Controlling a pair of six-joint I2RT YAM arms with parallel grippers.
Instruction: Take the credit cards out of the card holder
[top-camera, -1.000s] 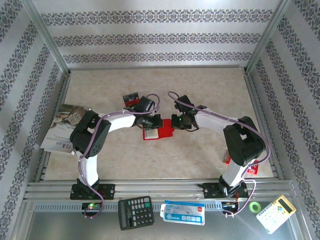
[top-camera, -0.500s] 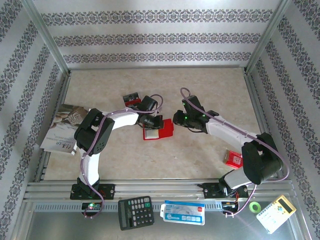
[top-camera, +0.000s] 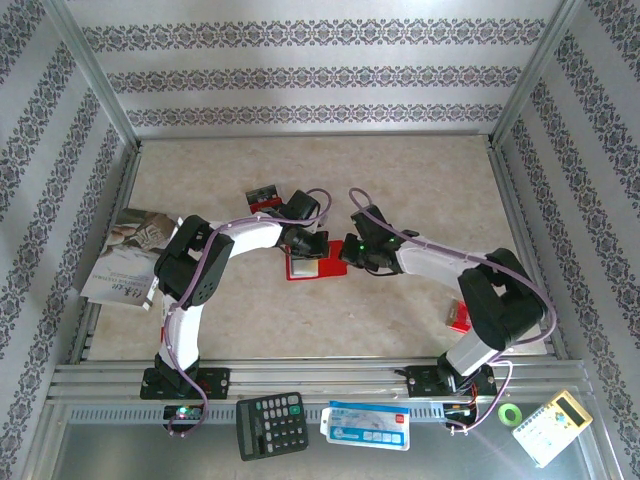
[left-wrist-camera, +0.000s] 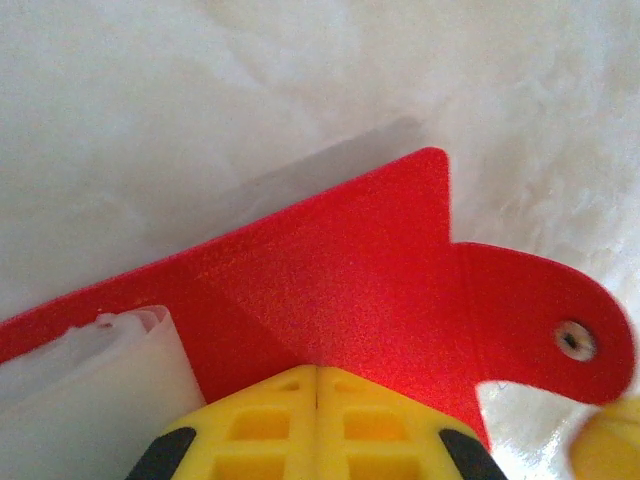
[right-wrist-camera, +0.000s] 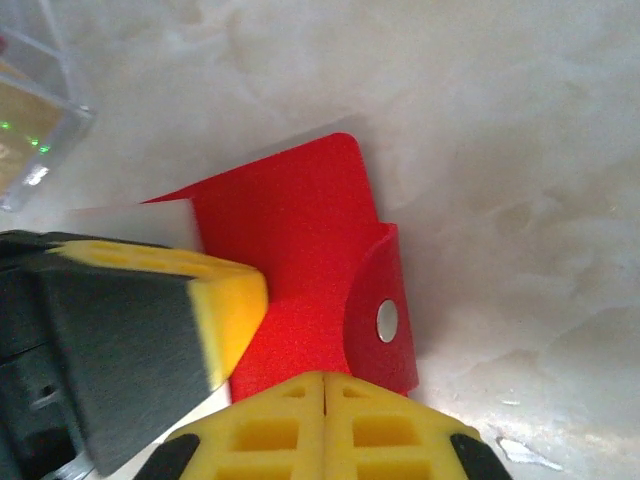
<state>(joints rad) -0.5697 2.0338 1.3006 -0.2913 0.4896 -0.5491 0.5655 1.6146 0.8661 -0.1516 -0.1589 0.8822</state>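
Red card holder (left-wrist-camera: 330, 270) — jaws closed

Colour and pattern findings
Card holder (left-wrist-camera: 350, 270) red, pale whitish pocket; fingers (left-wrist-camera: 260, 420) yellow; table (top-camera: 400, 180) beige marbled; walls (top-camera: 320, 75) grey floral stripes.
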